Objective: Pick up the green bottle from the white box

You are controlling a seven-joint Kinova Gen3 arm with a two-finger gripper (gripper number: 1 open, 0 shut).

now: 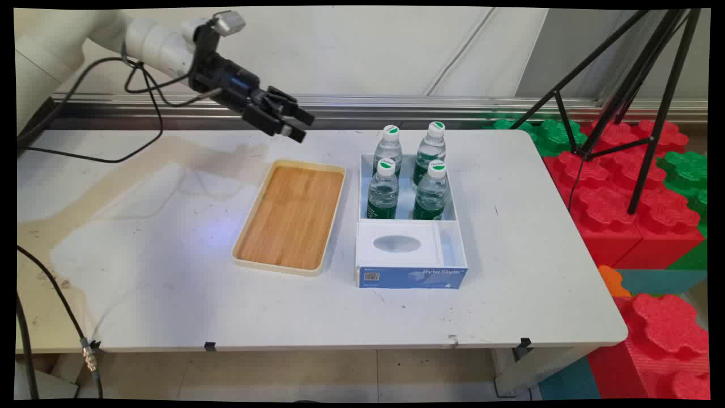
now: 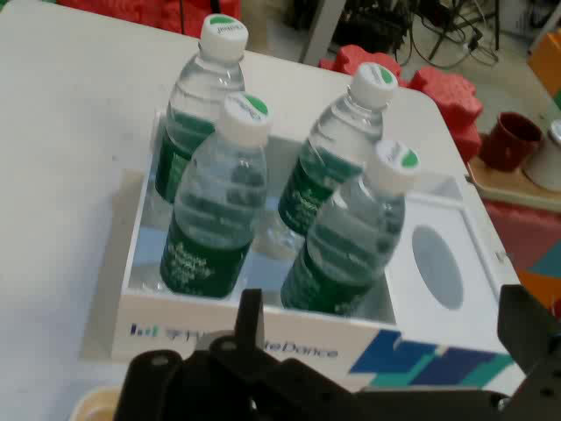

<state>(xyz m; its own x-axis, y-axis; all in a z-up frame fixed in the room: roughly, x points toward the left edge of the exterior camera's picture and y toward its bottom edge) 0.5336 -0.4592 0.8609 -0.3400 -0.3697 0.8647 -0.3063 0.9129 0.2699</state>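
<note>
Hangs in the air above the bench's far side, the black hand (image 1: 297,126), fingers spread and holding nothing, tilted down toward the right. Nearest below it: a wooden tray (image 1: 290,216) with a cream rim, lying flat and bare. Just to the tray's right, a white-and-blue box (image 1: 412,276) (lettered ByteStyle on its near wall), with four water bottles (image 1: 408,173) standing upright in two pairs in its far compartment, green labels, white caps; the near compartment shut by a white panel with an oval window. Underneath, a white bench (image 1: 170,272), scuffed and stained toward its left side. Beyond the right edge, red and green foam blocks (image 1: 612,187) on the floor and a black tripod (image 1: 640,85); behind, a pale wall with a metal rail along its foot.
</note>
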